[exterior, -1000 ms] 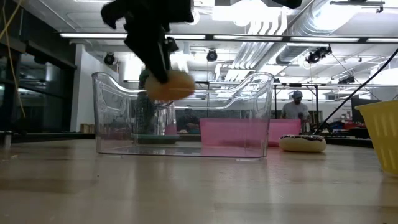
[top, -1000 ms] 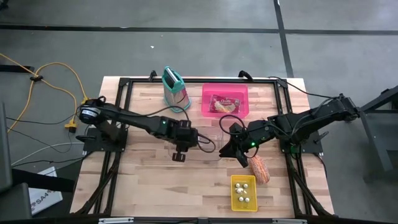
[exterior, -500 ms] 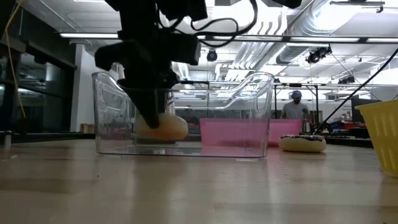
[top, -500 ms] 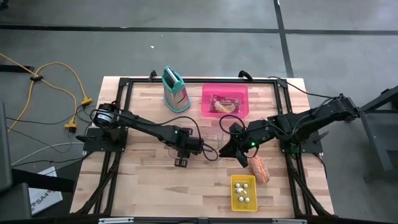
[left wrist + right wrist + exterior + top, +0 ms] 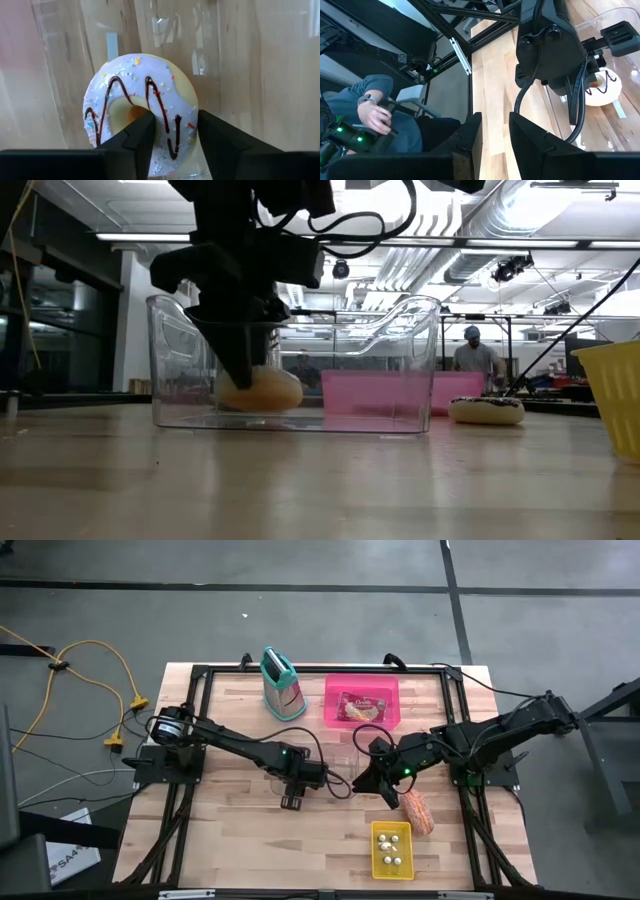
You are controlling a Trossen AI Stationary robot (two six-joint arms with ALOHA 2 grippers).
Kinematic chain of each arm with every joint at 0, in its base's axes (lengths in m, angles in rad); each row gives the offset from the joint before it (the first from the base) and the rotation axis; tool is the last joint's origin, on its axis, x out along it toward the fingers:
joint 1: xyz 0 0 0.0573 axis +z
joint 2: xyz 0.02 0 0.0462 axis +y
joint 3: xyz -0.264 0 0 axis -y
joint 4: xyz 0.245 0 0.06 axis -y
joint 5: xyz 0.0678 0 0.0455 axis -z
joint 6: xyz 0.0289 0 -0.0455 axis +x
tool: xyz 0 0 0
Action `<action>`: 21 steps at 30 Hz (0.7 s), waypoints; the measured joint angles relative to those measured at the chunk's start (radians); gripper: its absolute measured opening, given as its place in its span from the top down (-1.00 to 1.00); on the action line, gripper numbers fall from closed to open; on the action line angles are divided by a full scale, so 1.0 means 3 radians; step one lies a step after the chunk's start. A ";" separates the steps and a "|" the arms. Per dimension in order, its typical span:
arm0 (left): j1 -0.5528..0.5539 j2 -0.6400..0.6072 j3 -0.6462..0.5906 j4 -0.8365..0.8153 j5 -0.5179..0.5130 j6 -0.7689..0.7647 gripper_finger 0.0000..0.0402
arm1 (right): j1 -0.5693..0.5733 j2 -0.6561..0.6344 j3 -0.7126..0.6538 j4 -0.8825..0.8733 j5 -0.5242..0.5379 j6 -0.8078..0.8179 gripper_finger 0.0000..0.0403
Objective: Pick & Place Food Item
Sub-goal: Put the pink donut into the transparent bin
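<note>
Looking down from the high view, my left gripper (image 5: 291,798) reaches into the clear plastic container (image 5: 338,756) at the middle of the table, because that is where the food item is meant to land. My right gripper (image 5: 388,790) waits just beside the container's far end, near an orange-brown roll (image 5: 415,811), out of the way of the drop.

At table height in the low view, the frosted donut (image 5: 264,388) sits flat on the container's floor, so its weight is on the plastic and not on me. My left fingers come straight down beside it, inside the walls. A second donut (image 5: 485,410) lies on the table just right of the container, nearer than the pink bin (image 5: 400,392).

Through the left wrist view, one finger (image 5: 141,137) stands in the donut's hole and the other outside the ring, straddling one side of it, which is how a ring is best carried. Whether I am pinching the ring or have let go, I cannot tell.

From the right wrist view, my right fingers stand narrowly parted with only bare wood between them, grasping nothing. A seated person (image 5: 380,117) shows beyond the table edge.
</note>
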 joint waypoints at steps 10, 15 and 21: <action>0.0001 -0.0001 0.0000 0.0005 -0.0002 0.0001 0.13 | -0.0001 0.0000 0.0000 0.0001 -0.0001 0.0000 0.57; 0.0001 -0.0001 0.0000 0.0010 -0.0003 0.0051 0.13 | -0.0001 0.0000 0.0000 0.0001 -0.0001 0.0000 0.57; 0.0010 -0.0001 0.0000 0.0009 0.0021 0.0090 0.13 | 0.0000 0.0000 0.0000 0.0001 -0.0001 0.0000 0.57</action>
